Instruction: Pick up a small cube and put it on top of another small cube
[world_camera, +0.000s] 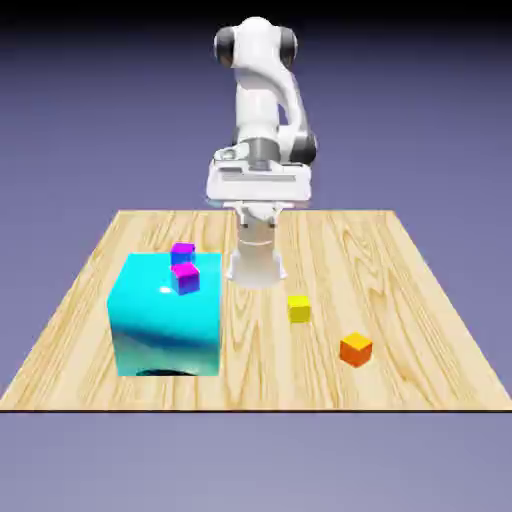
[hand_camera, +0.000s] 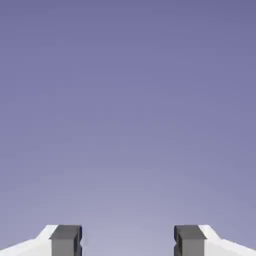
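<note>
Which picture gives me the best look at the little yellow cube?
The exterior view: it shows the yellow cube unobstructed on the wooden table. The hand view shows none of it, only plain backdrop and two finger tips.

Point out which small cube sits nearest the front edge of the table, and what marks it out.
The orange cube, at the exterior view's right; it lies closer to that edge than the yellow cube.
</note>
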